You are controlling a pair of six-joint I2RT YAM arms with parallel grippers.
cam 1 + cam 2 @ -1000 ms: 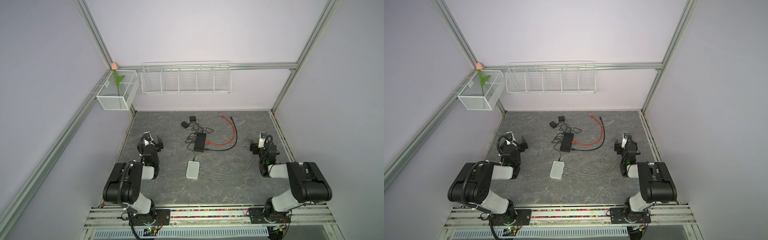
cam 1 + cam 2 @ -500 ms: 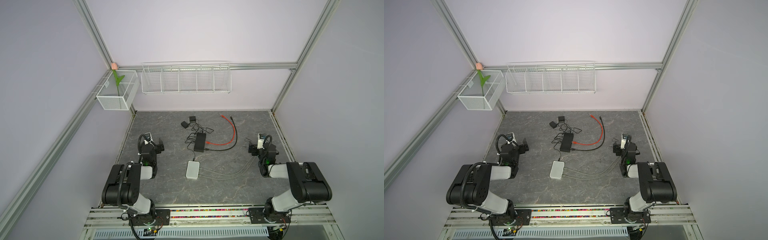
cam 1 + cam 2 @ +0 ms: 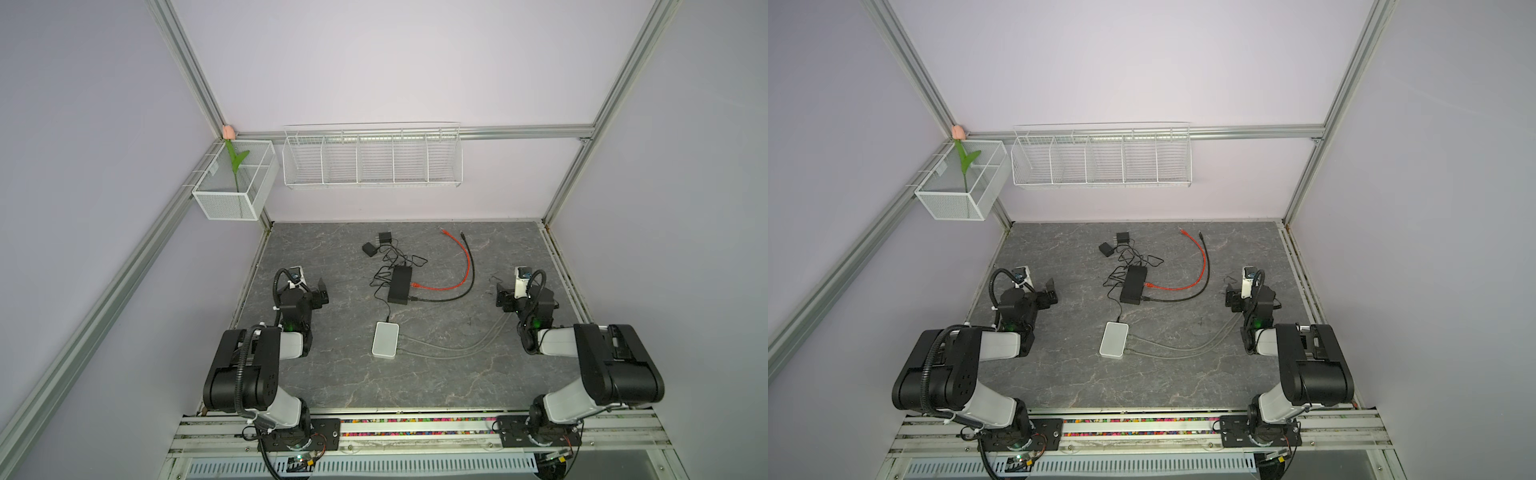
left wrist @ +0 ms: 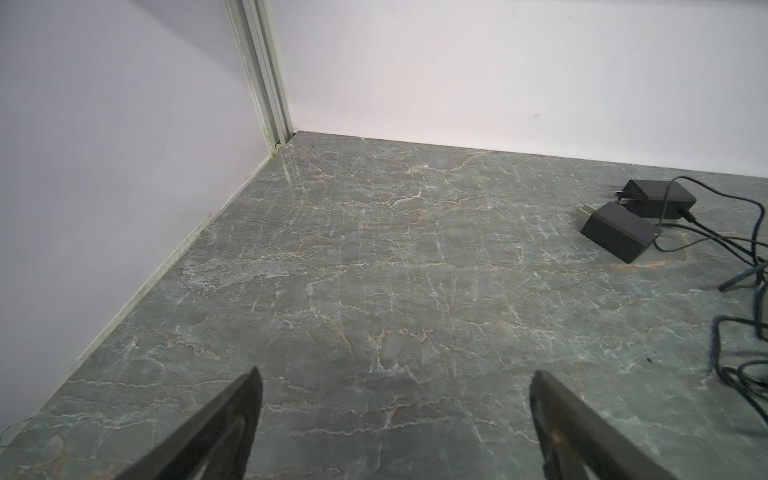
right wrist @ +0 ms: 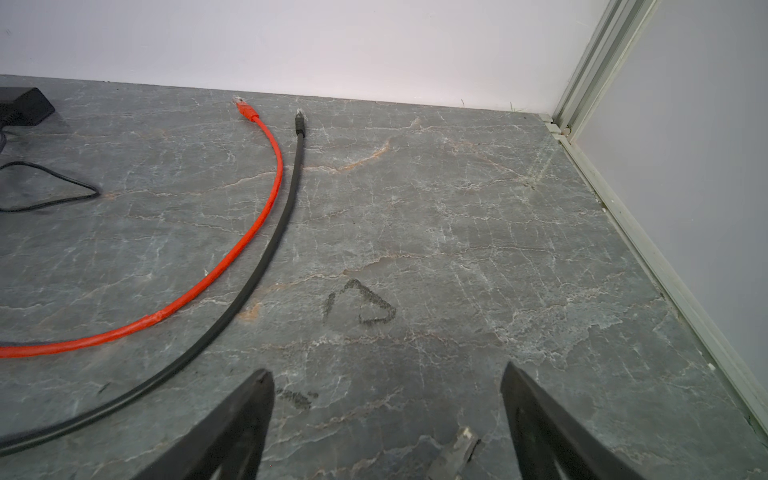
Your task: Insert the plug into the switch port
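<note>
My left gripper (image 4: pixel 395 371) and right gripper (image 5: pixel 387 368) gape wide, empty, by the tabletop's (image 3: pixel 457 374) side edges, the black switch (image 3: pixel 400 285) between them.

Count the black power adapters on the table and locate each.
2. The rear adapter lies nearest the back wall; the front adapter sits just left of it in both top views, slightly nearer. Both lie beyond the black switch. None seems hidden.

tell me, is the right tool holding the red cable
No, the red cable lies loose on the table, clear of the open, empty right tool.
</note>
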